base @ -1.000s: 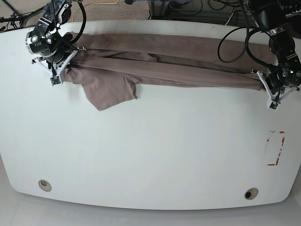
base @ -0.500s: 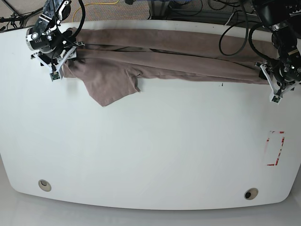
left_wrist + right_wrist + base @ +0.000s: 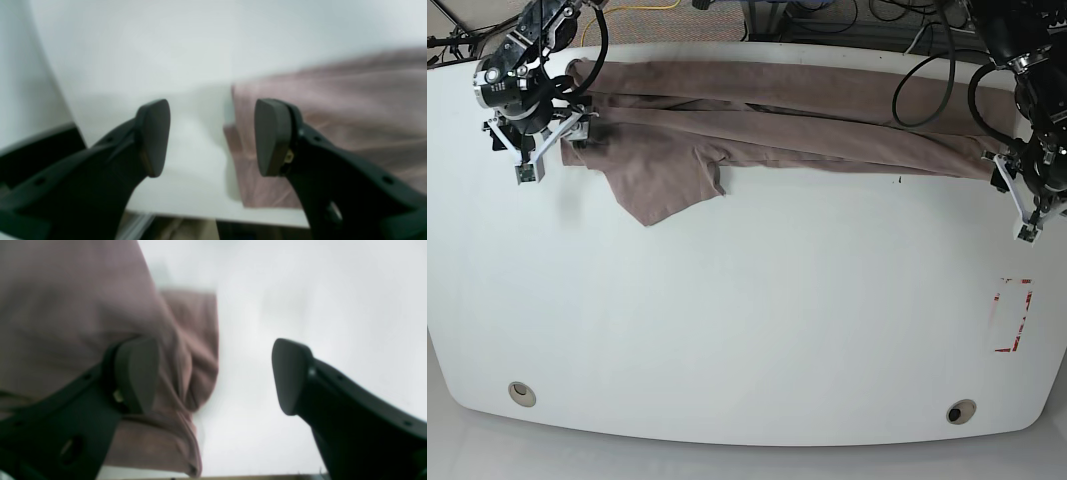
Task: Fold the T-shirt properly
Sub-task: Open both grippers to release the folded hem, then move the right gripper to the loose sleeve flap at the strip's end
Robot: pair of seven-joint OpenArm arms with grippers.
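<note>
Both claws stand open and hold nothing: our left claw (image 3: 213,136) and right claw (image 3: 213,376) flank the ends of the T-shirt (image 3: 777,120), which lies in a long band along the far edge of the white surface (image 3: 757,320). We judge the loose sleeve (image 3: 662,185) may bunch, spoiling later folds.

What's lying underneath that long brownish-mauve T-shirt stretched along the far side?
Only the white table shows around the mauve-brown cotton T-shirt, which lies directly on it, bunched in long folds. Whatever is beneath the cloth is covered; no bulge suggests an object, but I cannot be sure.
</note>
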